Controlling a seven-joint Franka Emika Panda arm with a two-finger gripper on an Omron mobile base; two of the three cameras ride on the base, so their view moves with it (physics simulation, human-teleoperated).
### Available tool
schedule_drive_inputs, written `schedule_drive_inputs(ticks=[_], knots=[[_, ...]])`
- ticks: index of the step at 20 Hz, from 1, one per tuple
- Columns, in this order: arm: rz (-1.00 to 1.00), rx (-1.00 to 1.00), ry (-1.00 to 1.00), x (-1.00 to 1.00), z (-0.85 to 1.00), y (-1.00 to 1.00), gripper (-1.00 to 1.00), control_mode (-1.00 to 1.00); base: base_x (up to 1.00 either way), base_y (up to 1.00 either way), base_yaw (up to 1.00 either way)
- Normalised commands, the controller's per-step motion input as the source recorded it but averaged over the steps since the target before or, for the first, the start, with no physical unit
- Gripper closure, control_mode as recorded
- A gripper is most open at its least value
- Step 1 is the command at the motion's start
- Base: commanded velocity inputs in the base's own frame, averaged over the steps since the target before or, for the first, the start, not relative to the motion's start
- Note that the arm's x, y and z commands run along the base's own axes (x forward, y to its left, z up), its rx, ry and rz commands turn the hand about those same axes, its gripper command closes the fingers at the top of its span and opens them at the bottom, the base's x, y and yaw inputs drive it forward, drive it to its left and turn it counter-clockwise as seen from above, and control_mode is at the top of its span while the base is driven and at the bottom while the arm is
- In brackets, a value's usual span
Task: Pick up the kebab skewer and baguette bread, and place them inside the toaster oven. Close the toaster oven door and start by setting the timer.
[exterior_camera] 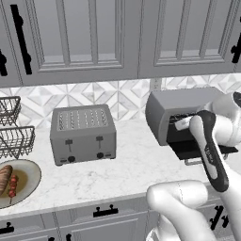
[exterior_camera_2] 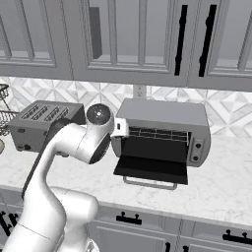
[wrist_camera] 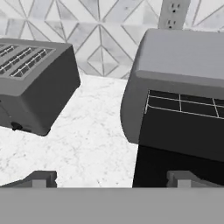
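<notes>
Grey rounded toaster oven (exterior_camera_2: 165, 129) at tabletop's back has its dark glass door (exterior_camera_2: 151, 170) dropped open for loading; claw (wrist_camera: 111, 178) gapes wide, empty, while skewer (exterior_camera: 12, 185) and baguette (exterior_camera: 4, 178) wait on plate (exterior_camera: 26, 181) at left edge.

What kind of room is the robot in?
A kitchen, most likely: a grey box-shaped toaster oven with its door down and a grey slotted pop-up toaster stand on a white marble counter under grey cabinets.
</notes>
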Motion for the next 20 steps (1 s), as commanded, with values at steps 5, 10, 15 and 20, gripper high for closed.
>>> schedule_drive_inputs(ticks=[5, 10, 15, 20], knots=[[0.12, 0.25, -0.09, 0.07, -0.09, -0.87, -1.00, -1.00, 0.00, 0.00, 0.00], [0.14, 0.14, -0.08, 0.31, -0.15, -0.66, -1.00, -1.00, 0.00, 0.00, 0.00], [0.09, 0.02, -0.29, 0.28, -0.22, -0.11, -1.00, -1.00, 0.00, 0.00, 0.00], [0.02, 0.00, -0.33, 0.12, -0.06, -0.03, -1.00, -1.00, 0.00, 0.00, 0.00]])
